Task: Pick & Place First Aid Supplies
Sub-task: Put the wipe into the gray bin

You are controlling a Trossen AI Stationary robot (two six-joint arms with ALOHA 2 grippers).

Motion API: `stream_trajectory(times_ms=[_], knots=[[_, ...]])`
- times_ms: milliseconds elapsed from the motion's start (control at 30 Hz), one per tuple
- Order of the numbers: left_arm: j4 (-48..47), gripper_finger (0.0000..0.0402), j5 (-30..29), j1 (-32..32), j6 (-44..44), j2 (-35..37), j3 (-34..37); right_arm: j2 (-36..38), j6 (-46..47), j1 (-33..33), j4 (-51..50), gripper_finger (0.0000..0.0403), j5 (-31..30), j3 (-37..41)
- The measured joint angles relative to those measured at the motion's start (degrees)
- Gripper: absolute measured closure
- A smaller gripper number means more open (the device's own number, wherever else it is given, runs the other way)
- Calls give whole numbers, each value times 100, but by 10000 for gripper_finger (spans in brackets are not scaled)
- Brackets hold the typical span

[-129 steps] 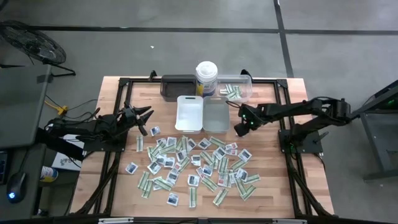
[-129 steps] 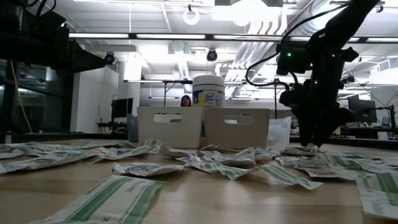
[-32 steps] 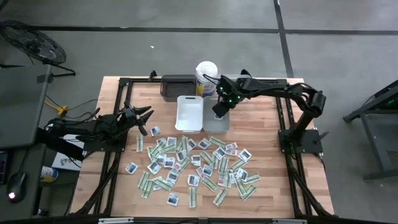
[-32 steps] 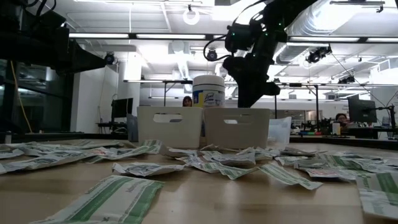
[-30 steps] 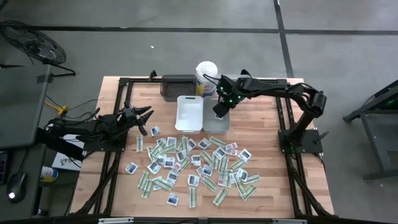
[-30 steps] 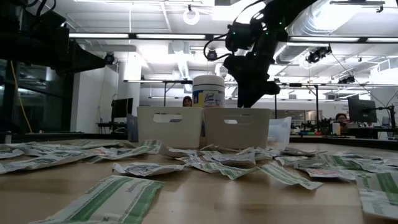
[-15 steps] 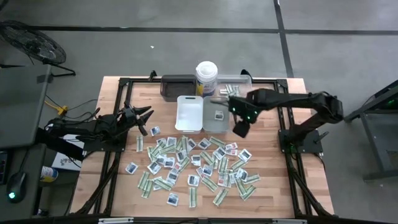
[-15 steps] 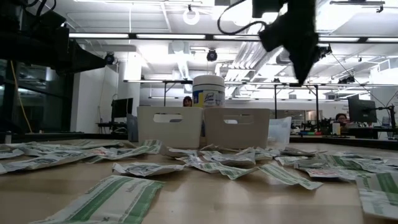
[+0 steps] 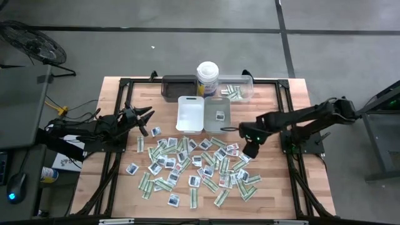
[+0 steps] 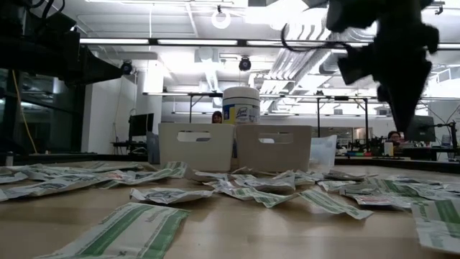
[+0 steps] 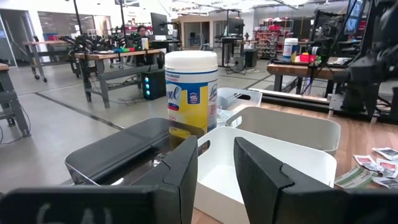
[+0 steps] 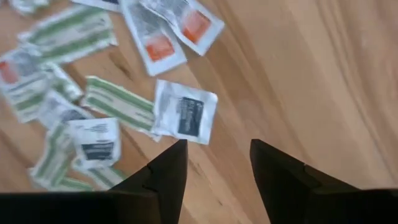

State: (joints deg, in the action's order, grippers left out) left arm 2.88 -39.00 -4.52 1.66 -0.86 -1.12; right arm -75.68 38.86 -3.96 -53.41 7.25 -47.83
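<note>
The first aid supplies (image 9: 194,165) lie scattered flat on the wooden table: white sachets and pale-green strips. One sachet (image 9: 219,115) lies in the grey tray (image 9: 217,125), and a few strips lie in the clear tray (image 9: 237,89). My right gripper (image 9: 247,151) hangs open above the right edge of the pile, clear of the table in the low view (image 10: 399,108). In its wrist view its open fingers (image 12: 214,168) point down near a white sachet with a dark mark (image 12: 185,112). My left gripper (image 9: 150,120) waits open at the table's left side (image 11: 216,168).
Along the far edge stand a dark tray (image 9: 178,86), a tall white canister (image 9: 207,76) and the clear tray. A white tray (image 9: 190,114) sits beside the grey one. Bare wood (image 9: 275,181) lies right of the pile. Black frame rails run along the table's sides.
My right gripper has swung from above the grey tray toward the table's right and near edges and come over the right edge of the pile. A sachet now lies in the grey tray where the gripper was.
</note>
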Motion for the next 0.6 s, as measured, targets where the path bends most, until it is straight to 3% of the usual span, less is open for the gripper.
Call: stream_trajectory(times_ms=[300,600], knots=[[0,300,1,1,0,-1,0,81,-16,-382,1076,238,19,940],[1,300,2,-1,2,-1,2,70,163,-631,1539,238,-284,1127]])
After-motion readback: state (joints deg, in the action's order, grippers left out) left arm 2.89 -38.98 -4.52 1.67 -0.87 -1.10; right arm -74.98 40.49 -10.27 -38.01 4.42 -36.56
